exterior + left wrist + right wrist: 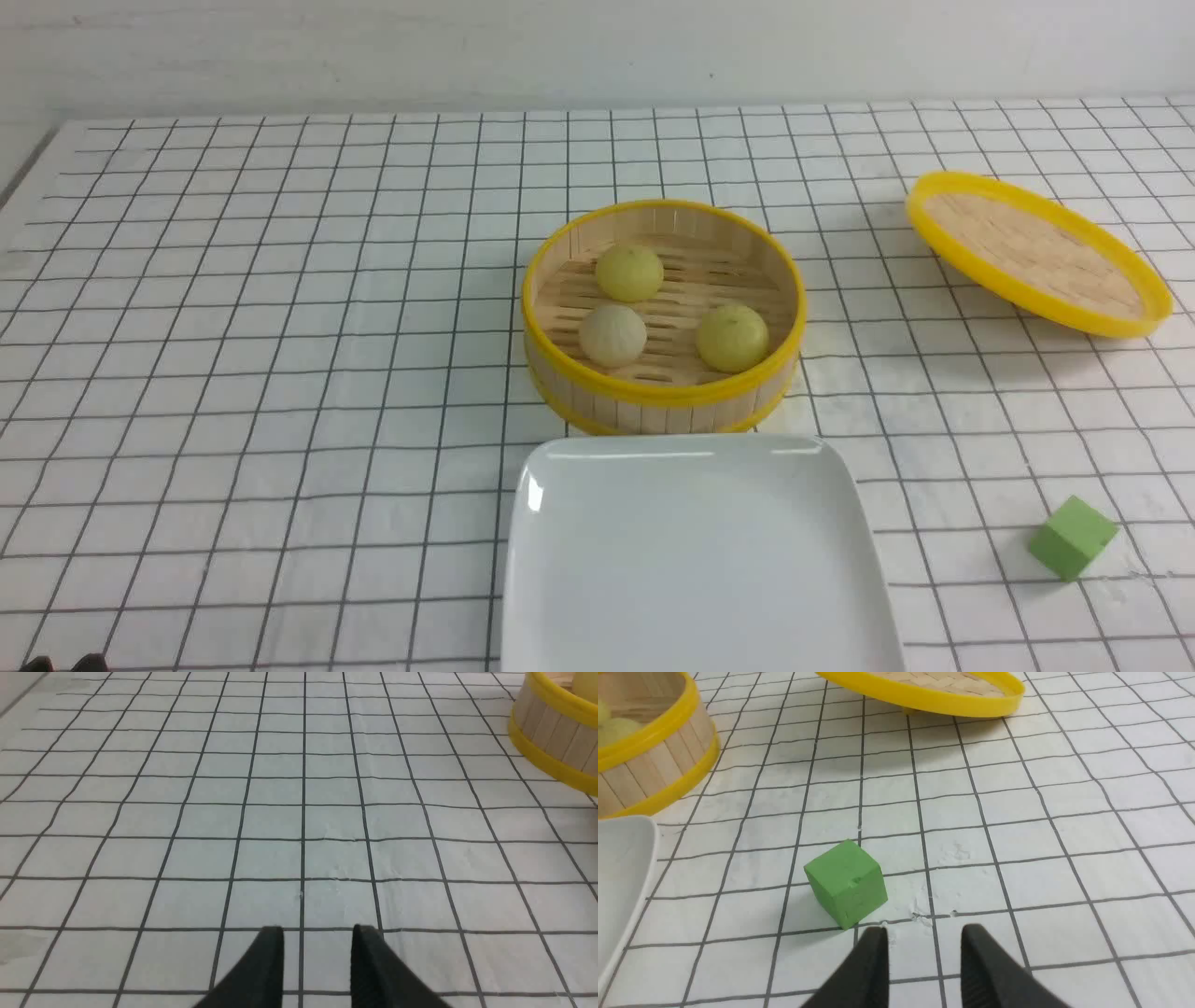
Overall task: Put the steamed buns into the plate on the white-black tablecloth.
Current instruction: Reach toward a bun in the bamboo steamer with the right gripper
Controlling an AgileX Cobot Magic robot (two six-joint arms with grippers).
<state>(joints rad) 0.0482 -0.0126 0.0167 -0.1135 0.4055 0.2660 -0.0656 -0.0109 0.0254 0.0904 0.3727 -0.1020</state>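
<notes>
Three steamed buns lie in the round bamboo steamer basket [560, 280]: a yellow-green one at the back [629, 273], an off-white one at front left [612, 335], a yellow-green one at front right [733, 338]. The white plate [695, 560] lies on the white-black tablecloth [280, 373] just in front of the basket, with nothing on it. My left gripper [317, 933] is open and empty over bare cloth, the basket [556, 732] off to one side. My right gripper [924, 933] is open and empty, close to the green cube [846, 883]. The plate's rim [621, 877] and a bun [616, 728] show in the right wrist view.
The yellow-rimmed woven lid [1036, 252] lies tilted at the back right; it also shows in the right wrist view [924, 686]. The green cube [1072, 537] sits to the right of the plate. A dark bit of the left arm [56, 664] shows at the bottom left corner.
</notes>
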